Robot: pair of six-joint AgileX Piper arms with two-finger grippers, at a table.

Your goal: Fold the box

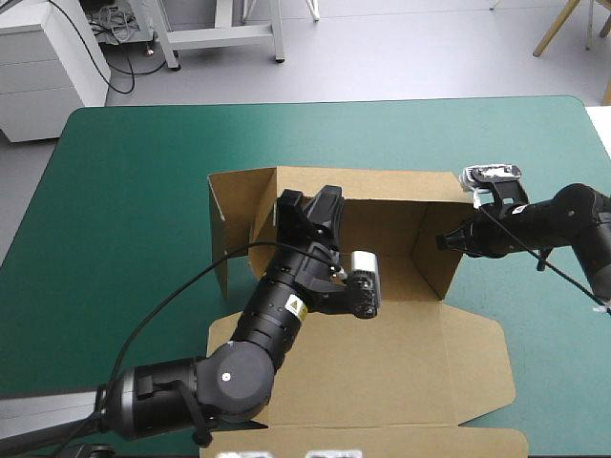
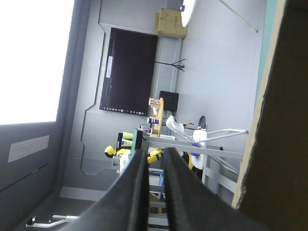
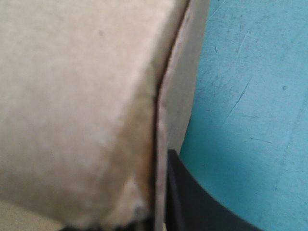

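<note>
1. The table (image 1: 124, 191) is the largest thing we see. Its teal-green cover looks smooth from above, and close to the right gripper it shows fine scratches.
2. The box (image 1: 382, 224) sits at the middle of the table as an open tray of brown board. Its back wall and both side walls stand up, and the left wall bends at an angle.
3. The lid (image 1: 401, 372) lies flat toward the table's near edge with its rounded flaps spread out. Its nearest strip is cut off at the edge of the high view.
4. The left gripper is above the tray, reaching toward the back left corner and pointing up.
5. Its black fingers (image 2: 130, 197) are drawn together with a thin slit between them. We see only the room through the slit, and a strip of board stands just beside them.
6. The right gripper (image 1: 447, 240) is clamped on the edge of the right wall. One black finger (image 3: 197, 207) lies on the outer side over the cover, and the other is mostly hidden behind the board.
7. The board is matte, with a pale raw cut edge.
</note>
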